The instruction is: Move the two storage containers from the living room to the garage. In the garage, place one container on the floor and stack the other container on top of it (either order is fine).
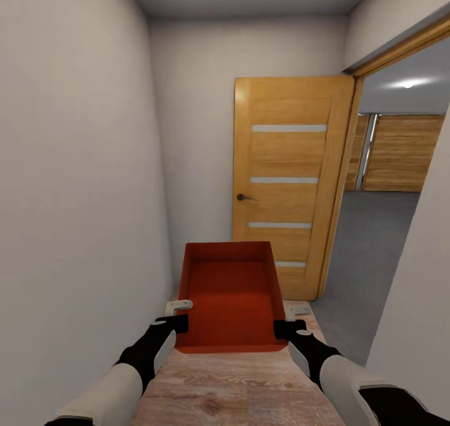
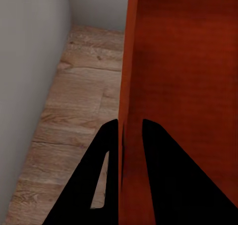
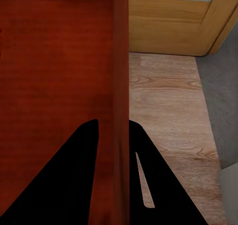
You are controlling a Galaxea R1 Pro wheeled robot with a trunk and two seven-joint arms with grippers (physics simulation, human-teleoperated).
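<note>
**Bin carried in narrow hallway, doorway open at right**

I hold one storage container (image 1: 228,298) between both arms above the wood-plank floor (image 1: 231,395). Left gripper (image 1: 179,314) jaws clenched on its left wall; right gripper (image 1: 289,323) jaws clenched on its right wall. Wall (image 1: 75,194) close on the left. Open wooden door (image 1: 287,182) ahead; grey concrete floor (image 1: 369,251) beyond the opening at right.

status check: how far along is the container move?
Partway. In hand: one storage container, empty, carried over the wood floor, left end effector shut on its left wall, right end effector shut on its right wall. The open wooden door and a doorway onto grey floor lie ahead right. Left: carry it through, set it down, then stack the second container on it.
</note>
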